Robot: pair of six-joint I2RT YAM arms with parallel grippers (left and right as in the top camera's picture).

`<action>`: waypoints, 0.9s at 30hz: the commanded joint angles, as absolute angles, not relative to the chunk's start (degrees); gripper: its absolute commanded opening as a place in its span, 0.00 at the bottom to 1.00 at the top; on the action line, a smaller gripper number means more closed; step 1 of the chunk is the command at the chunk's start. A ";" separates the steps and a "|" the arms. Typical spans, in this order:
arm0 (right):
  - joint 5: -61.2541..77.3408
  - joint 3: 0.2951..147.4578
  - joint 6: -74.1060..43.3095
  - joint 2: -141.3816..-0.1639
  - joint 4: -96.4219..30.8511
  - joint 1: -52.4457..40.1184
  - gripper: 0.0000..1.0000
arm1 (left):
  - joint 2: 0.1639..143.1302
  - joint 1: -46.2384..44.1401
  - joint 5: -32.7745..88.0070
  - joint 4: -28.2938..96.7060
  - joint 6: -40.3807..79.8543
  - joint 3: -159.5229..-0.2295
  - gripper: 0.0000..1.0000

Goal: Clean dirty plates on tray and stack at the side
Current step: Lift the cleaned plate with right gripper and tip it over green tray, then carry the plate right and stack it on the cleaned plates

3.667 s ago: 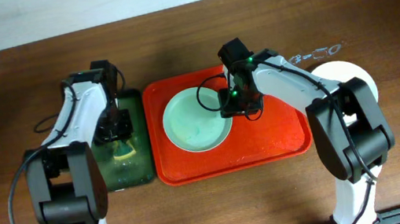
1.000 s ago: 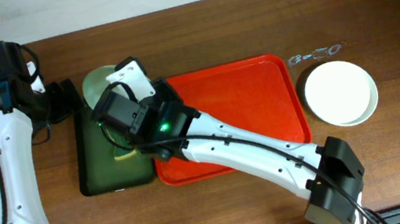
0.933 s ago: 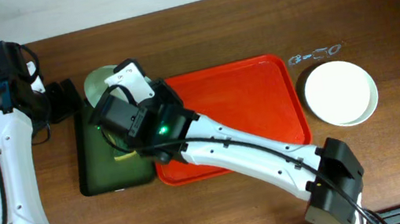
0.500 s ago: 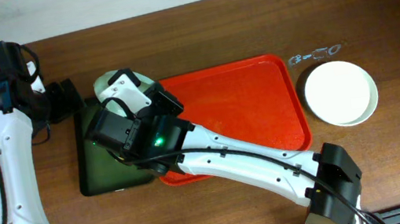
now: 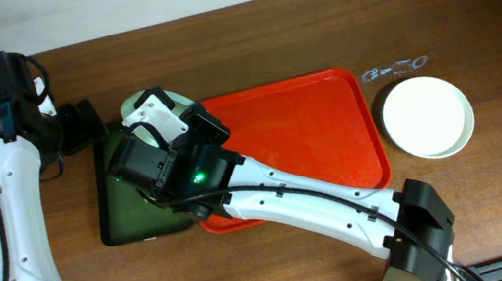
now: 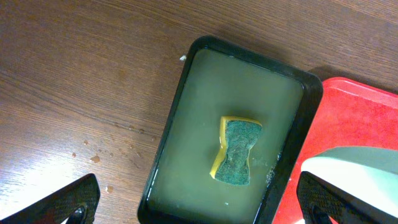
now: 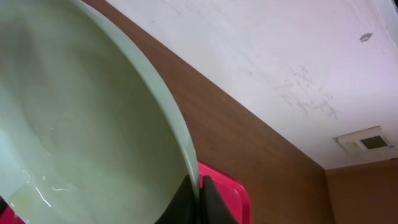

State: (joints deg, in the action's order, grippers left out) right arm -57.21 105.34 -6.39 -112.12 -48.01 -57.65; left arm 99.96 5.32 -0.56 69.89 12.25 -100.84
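My right gripper is shut on the rim of a pale mint plate, which it holds tilted on edge. From overhead, that plate shows above the far end of the dark green tray, largely hidden behind the right gripper. The red tray has nothing on it. A white plate rests on the table to its right. My left gripper hangs open, left of the green tray; in its wrist view the fingers stand wide apart with nothing between them.
The dark green tray holds murky liquid and a yellow-green sponge. It lies against the red tray's left side. My right arm stretches diagonally over the red tray. The wall runs along the table's far edge.
My right wrist has turned and carried the plate to the left over the green tray's far end. In the last half second it barely moves. The left arm is still.
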 commanded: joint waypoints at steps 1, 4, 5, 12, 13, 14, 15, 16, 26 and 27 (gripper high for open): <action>-59.20 106.72 -6.61 -110.43 -48.05 -57.78 0.04 | 100.05 5.41 0.08 69.91 12.38 -100.99 0.99; -59.18 106.72 -6.61 -110.43 -48.25 -57.78 0.04 | 100.05 5.41 0.08 69.91 12.36 -100.99 0.99; -59.18 106.72 -6.61 -110.43 -48.34 -57.78 0.04 | 100.05 5.41 0.08 69.91 12.36 -100.99 0.99; -59.18 106.72 -6.61 -110.43 -48.90 -57.74 0.04 | 100.05 5.41 0.08 69.91 12.36 -100.99 0.99; -59.18 106.72 -6.61 -110.43 -48.88 -57.74 0.04 | 100.05 5.41 0.08 69.91 12.36 -100.99 0.99; -59.18 106.72 -6.61 -110.43 -48.88 -57.74 0.04 | 100.05 5.41 0.08 69.91 12.36 -100.99 0.99; -59.18 106.72 -6.63 -110.43 -48.86 -57.74 0.04 | 100.05 5.41 0.08 69.91 12.36 -100.99 0.99; -59.18 106.72 -6.63 -110.43 -48.86 -57.74 0.04 | 100.05 5.41 0.08 69.91 12.36 -100.99 0.99; -48.93 106.72 -14.06 -110.43 -49.04 -54.13 0.04 | 100.05 5.41 0.08 69.91 12.36 -100.99 0.99; -46.02 106.72 -14.90 -110.43 -49.32 -53.41 0.04 | 100.05 5.41 0.08 69.91 12.38 -100.99 0.99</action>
